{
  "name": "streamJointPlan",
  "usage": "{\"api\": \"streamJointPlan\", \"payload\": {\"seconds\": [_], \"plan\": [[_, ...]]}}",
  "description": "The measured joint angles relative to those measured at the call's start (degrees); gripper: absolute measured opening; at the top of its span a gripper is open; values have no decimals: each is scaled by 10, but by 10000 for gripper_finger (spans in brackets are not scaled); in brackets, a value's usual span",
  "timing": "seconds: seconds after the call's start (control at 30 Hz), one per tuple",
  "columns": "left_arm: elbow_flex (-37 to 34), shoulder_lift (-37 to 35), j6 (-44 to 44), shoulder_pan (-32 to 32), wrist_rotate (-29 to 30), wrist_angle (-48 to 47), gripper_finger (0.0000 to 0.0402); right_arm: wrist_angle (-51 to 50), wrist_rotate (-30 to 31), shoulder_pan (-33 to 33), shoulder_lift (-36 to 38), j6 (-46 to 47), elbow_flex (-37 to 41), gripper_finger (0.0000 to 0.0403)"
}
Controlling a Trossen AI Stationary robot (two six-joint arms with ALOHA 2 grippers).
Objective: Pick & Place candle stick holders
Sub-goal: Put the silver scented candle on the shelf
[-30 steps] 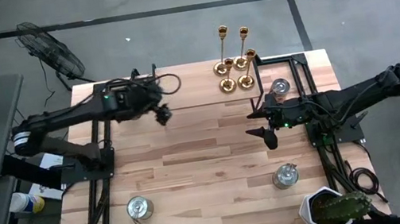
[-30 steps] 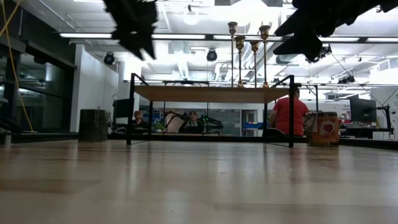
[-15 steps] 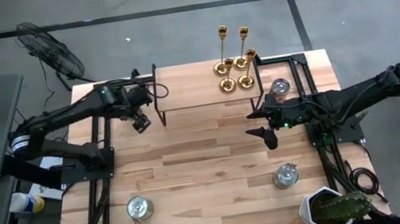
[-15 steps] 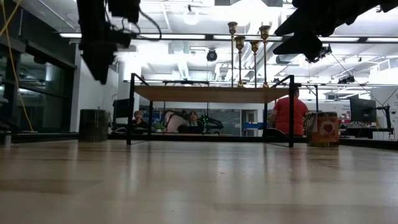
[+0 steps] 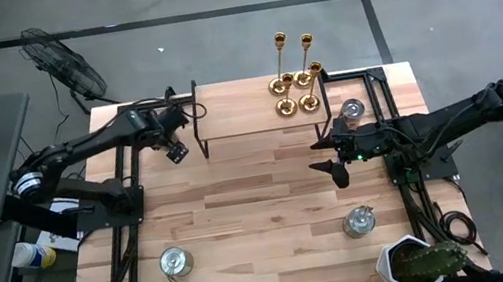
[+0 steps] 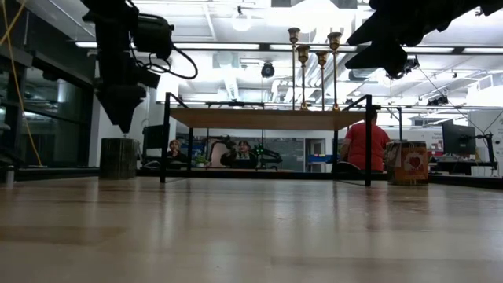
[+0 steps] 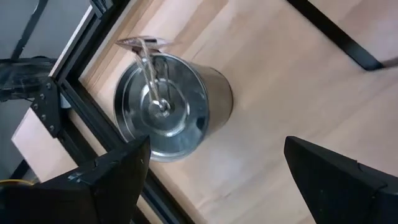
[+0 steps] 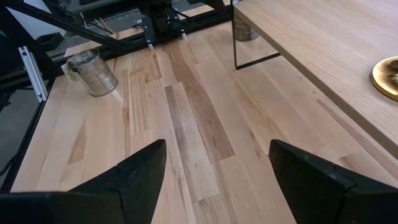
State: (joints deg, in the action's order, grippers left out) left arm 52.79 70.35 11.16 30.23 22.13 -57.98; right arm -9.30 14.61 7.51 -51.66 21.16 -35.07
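Several gold candle stick holders (image 5: 293,82) stand on their round bases on a raised wooden shelf (image 5: 257,110) at the table's far edge; they also show in the low view (image 6: 314,63). One gold base (image 8: 387,74) shows in the right wrist view. My left gripper (image 5: 175,151) hangs open at the far left beside the shelf's left leg, pointing steeply down above a lidded silver jar (image 7: 165,106), its fingers (image 7: 106,180) wide apart. My right gripper (image 5: 331,164) hovers open off the shelf's right end, nothing between its fingers (image 8: 130,180).
Silver jars stand at the near left (image 5: 176,262), near right (image 5: 359,220) and far right (image 5: 353,109). A potted plant (image 5: 418,264) sits at the near right corner. The shelf's black legs (image 5: 197,119) stand on the table. People sit in the room behind.
My left gripper has swung away from the shelf toward the table's left edge, sunk lower and tipped more steeply down. My right gripper and the candle stick holders have kept still.
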Motion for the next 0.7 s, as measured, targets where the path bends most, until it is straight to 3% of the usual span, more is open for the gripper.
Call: {"api": "streamJointPlan", "payload": {"seconds": [0.27, 0.7], "plan": [[-1, 37, -4, 28, -51, 13, 363, 0, 0, 0, 0, 0, 0, 278], [-1, 83, -20, 28, -52, 22, 363, 0, 0, 0, 0, 0, 0, 278]]}}
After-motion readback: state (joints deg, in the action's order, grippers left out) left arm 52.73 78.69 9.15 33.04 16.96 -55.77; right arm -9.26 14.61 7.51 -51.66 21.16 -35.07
